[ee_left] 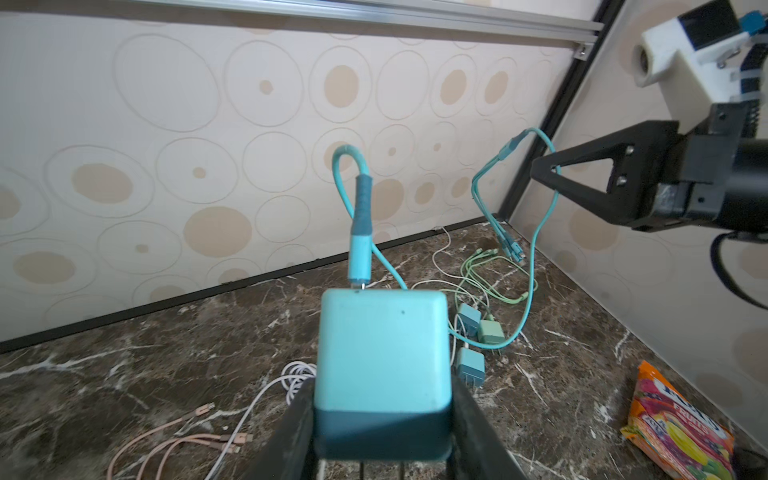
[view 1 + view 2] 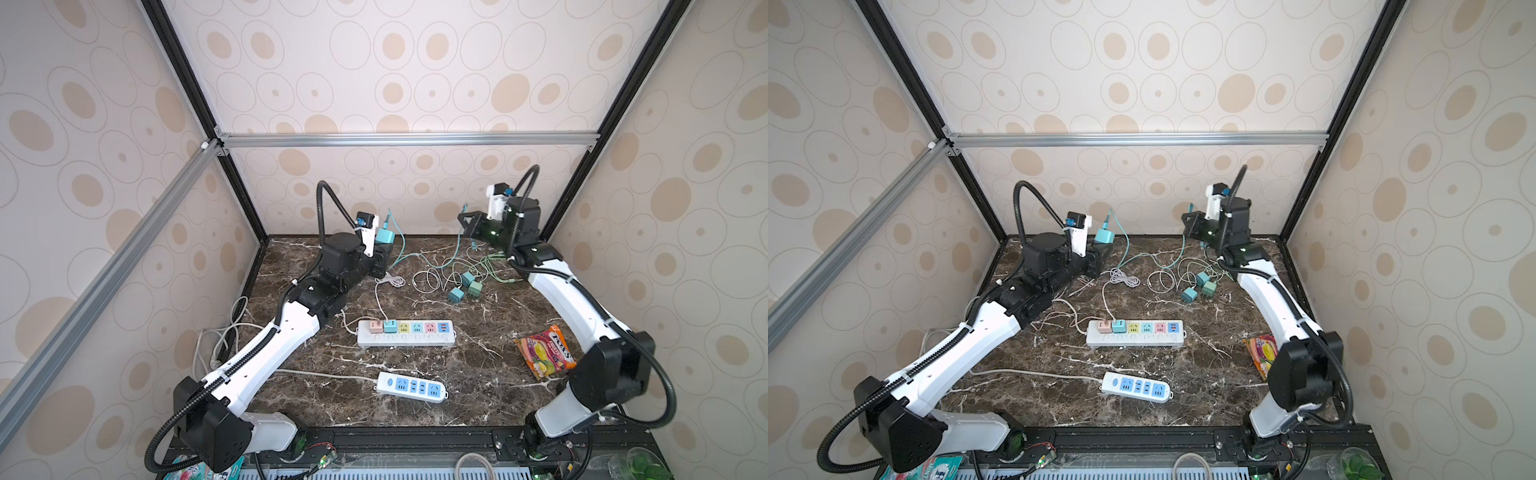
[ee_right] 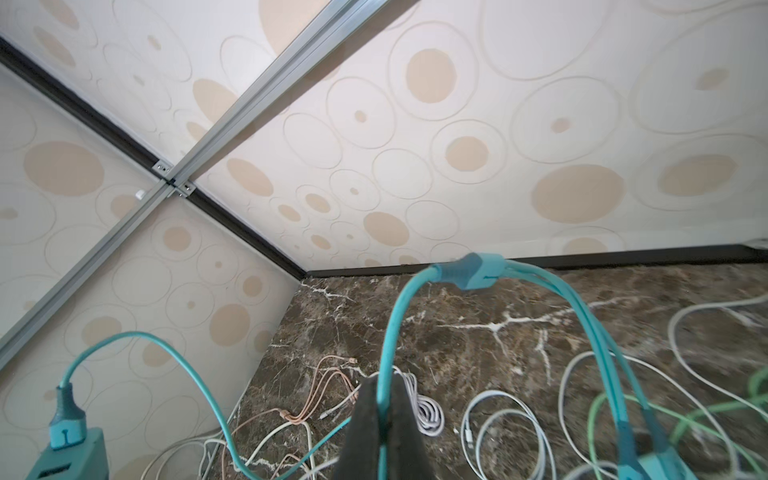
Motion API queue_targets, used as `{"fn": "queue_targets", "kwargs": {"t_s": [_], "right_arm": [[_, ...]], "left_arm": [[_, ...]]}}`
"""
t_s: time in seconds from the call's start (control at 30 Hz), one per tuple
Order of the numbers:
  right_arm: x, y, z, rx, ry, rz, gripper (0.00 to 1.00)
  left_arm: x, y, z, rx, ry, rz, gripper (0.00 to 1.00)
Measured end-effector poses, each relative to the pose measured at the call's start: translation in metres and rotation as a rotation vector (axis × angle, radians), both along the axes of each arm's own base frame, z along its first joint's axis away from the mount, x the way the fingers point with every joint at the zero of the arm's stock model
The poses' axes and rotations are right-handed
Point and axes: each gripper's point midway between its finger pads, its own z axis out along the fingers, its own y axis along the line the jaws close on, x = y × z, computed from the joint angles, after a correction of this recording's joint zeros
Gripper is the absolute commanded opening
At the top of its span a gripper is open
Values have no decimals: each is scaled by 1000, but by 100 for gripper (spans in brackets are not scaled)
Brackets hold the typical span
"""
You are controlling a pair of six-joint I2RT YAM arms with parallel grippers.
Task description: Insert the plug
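1. Teal plastic is what this all turns on. The teal charger (image 1: 382, 353) is up in the air near the back wall, clamped by its sides between the jaws of the left gripper (image 1: 382, 419). I can't make out its prongs for certain.
2. The connector (image 1: 360, 249) of the teal cable (image 3: 390, 324) stands on the charger's far face. A sliver of metal shows there, so it may not be fully home.
3. The right gripper (image 3: 384, 395) has its jaws shut on that cable further along. The cable arches over it, and the loose ends hang toward the marble table (image 2: 478, 374).
4. My guess is the charger is bound for the pastel power strip (image 2: 405, 341), which lies mid-table and well apart from both grippers. Two plugs sit at its left end, and the sockets beside them look free.
5. To do this well, I'd square the prongs to one free socket and come straight down, not at a slant. The right side should give slack so the cable doesn't tug the charger askew. The cable should also be steered clear of the spare chargers (image 2: 465, 286) and their tangle of leads.
6. The left arm lies low and stretched forward, with its gripper aimed at the back wall and tipped slightly down. The right arm rises along its own side, with its gripper held higher and pointing across toward the other gripper.
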Motion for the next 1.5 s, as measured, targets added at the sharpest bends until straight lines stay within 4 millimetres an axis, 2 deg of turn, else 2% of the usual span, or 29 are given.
{"fn": "queue_targets", "kwargs": {"t_s": [0.1,0.27,0.37,0.43,0.47,0.53,0.63,0.67,0.7,0.83,0.97,1.03,1.1,1.17,1.3,1.4,1.5], "right_arm": [[25,40,-6,3,-17,57,0],[63,93,-27,17,-26,113,0],[88,114,-48,26,-16,125,0],[104,122,-63,29,-6,119,1],[112,124,-74,26,5,108,8],[124,124,-101,15,43,79,38],[131,117,-148,-46,129,42,80],[132,112,-162,-74,163,28,87],[131,108,-175,-101,198,18,99],[117,86,-211,-190,303,6,99],[87,47,-234,-256,398,-36,100],[72,24,-233,-287,411,-71,99],[58,3,-220,-322,390,-101,99],[48,-11,-197,-353,339,-122,99],[24,-29,-135,-403,173,-166,99],[0,-41,-104,-406,77,-185,100],[-13,-50,-89,-394,49,-175,98]], "left_arm": [[8,22,0,-3,11,72,0],[21,50,4,0,19,155,0],[29,57,15,-5,6,179,0],[35,57,23,-7,-4,183,0],[39,56,26,-5,-8,183,0],[47,52,28,0,-7,182,0],[62,46,20,20,15,178,0],[67,44,17,27,25,173,0],[73,40,12,34,36,167,0],[90,26,-8,47,86,126,0],[90,17,-20,46,118,79,0],[88,12,-18,38,117,48,0],[87,7,-16,31,111,19,0],[85,2,-16,31,109,-14,0],[81,-18,-15,42,107,-97,0],[79,-44,-11,66,82,-173,0],[66,-82,-15,120,63,-275,0]]}}
